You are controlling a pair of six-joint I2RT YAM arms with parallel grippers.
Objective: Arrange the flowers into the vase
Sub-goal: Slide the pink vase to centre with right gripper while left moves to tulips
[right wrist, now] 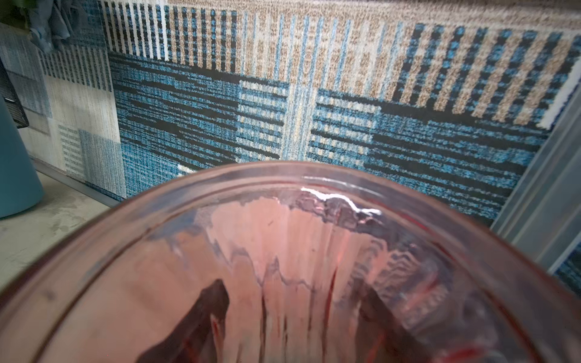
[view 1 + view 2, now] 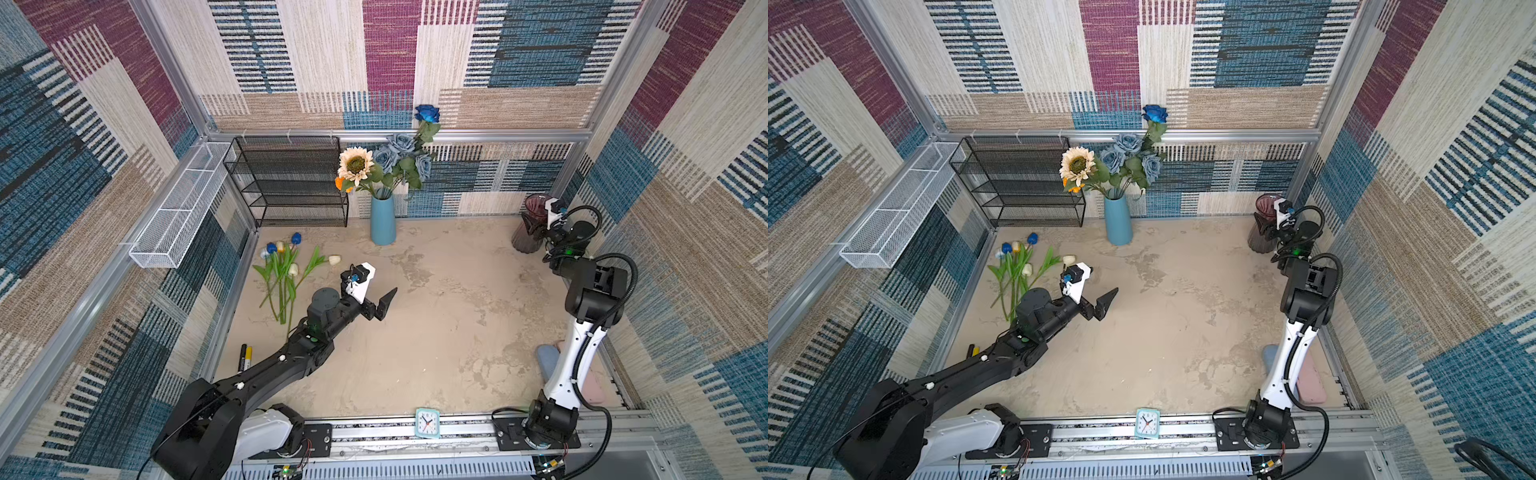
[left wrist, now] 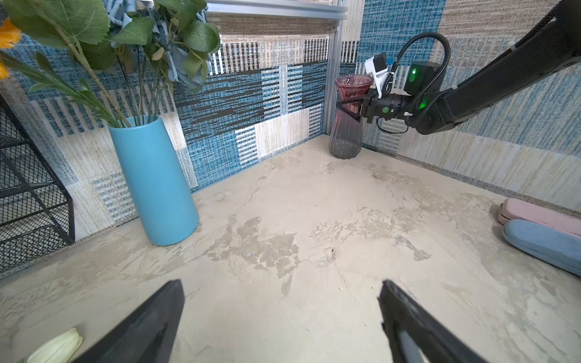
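Several tulips [image 2: 282, 266] [image 2: 1017, 266] lie on the table at the left; one white tulip [image 3: 56, 347] shows beside my left gripper. That left gripper [image 2: 380, 305] [image 2: 1102, 305] [image 3: 280, 284] hovers open and empty just right of them. A blue vase [image 2: 382, 220] [image 2: 1118, 220] [image 3: 154, 182] at the back holds a cream sunflower [image 2: 355, 166], dusty-blue roses [image 2: 399, 153] and a deep-blue rose [image 2: 427, 113]. In the back right corner stands an empty purple glass vase [image 2: 528, 232] [image 3: 345, 138] [image 1: 283, 251]. My right gripper [image 2: 536, 230] [image 3: 350, 108] [image 1: 290, 289] is shut on its neck.
A black mesh shelf [image 2: 286, 183] stands at the back left, and a white wire basket [image 2: 178, 208] hangs on the left wall. Two markers [image 2: 245, 357] lie by the left arm. A small clock [image 2: 427, 422] sits at the front edge. Pink and blue cases [image 3: 547, 232] lie at the right.
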